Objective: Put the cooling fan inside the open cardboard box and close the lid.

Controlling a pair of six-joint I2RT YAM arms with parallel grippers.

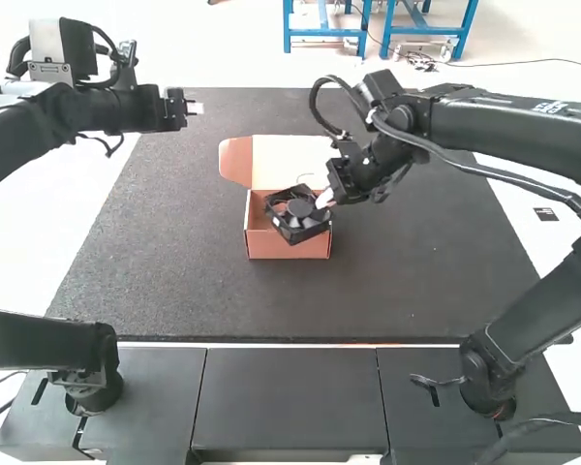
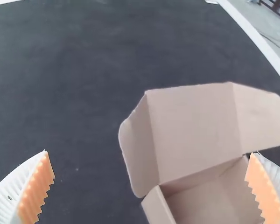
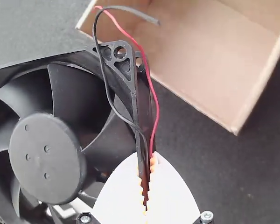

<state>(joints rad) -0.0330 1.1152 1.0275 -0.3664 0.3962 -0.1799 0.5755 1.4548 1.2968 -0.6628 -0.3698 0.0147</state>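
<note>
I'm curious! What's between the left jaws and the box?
Only bare black mat, all the way to the cardboard box. The high view shows it.

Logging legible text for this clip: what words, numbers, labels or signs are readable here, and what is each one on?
Nothing here can be read.
White print on the right arm: too small to read.
Mark on the small black tag: too small to read.
Hub of the cooling fan: no label.
Visible panels of the cardboard box: plain, no print.
</note>
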